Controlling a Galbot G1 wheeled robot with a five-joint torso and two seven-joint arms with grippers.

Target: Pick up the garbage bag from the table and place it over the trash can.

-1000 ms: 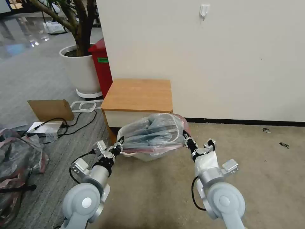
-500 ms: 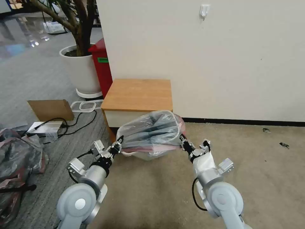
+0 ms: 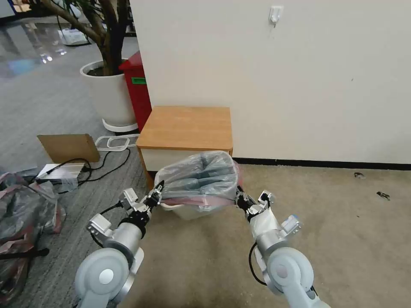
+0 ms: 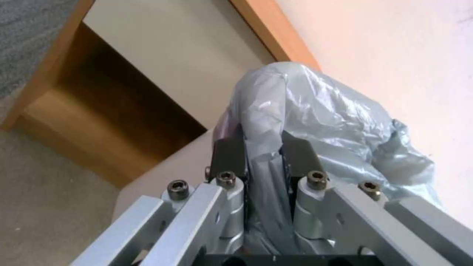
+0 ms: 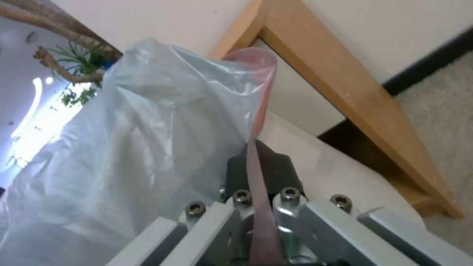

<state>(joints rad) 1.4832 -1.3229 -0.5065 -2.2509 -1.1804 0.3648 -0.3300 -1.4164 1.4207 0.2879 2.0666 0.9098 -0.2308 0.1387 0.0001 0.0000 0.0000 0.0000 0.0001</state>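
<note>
One garbage bag (image 3: 200,177), grey and translucent with a pinkish-red edge, is being held stretched between two claws, over one cream trash can (image 3: 182,209) standing on the beige carpet just in front of the table (image 3: 186,127). The bag is draped over the can's rim; its pinkish-red edge is hanging outside.

The left claw (image 3: 156,192) is being kept pinched on the bag's left edge; in the left wrist view its two dark fingers (image 4: 229,153) are being pressed onto a bunched fold of the grey plastic (image 4: 325,122). The right claw (image 3: 239,199) is being kept pinched on the bag's right edge; in the right wrist view the pinkish-red strip (image 5: 258,192) is being gripped between the closed fingers (image 5: 283,171).

One table top is lying bare. Behind it, by the wall: one red bin (image 3: 137,87) and one white plant pot (image 3: 109,96). On the grey floor to the left: one piece of cardboard (image 3: 68,147), black cables (image 3: 107,164), and one heap of grey-pink plastic bags (image 3: 25,214).
</note>
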